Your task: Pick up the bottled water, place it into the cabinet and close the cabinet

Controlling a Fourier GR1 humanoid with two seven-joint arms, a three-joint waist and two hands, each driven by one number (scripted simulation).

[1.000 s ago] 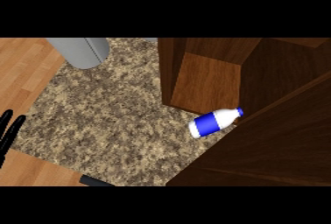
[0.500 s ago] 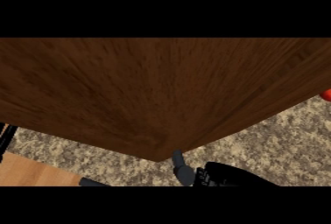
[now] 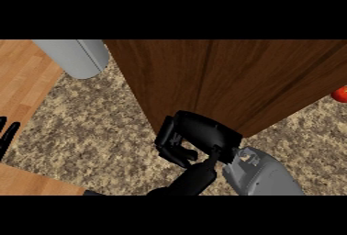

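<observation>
The bottled water shows nowhere in the head view. A big dark wooden cabinet panel (image 3: 237, 82) fills the upper middle and right, and its pointed lower corner comes down to my right hand (image 3: 198, 134). This black hand lies against that corner with its fingers (image 3: 175, 152) curled under the palm, and nothing shows in them. Its grey forearm (image 3: 264, 178) enters from the lower edge. My left hand (image 3: 7, 135) rests at the far left edge, fingers up and straight.
A grey cylinder (image 3: 76, 57) stands at the upper left on the speckled stone counter (image 3: 88, 133). A red object (image 3: 340, 94) peeks in at the right edge beside the panel. Light wood floor (image 3: 20, 78) shows on the left.
The bottle seen beside the open cabinet a second ago is out of sight. The wooden panel now covers less of the view, and my right hand has come up against its lower corner.
</observation>
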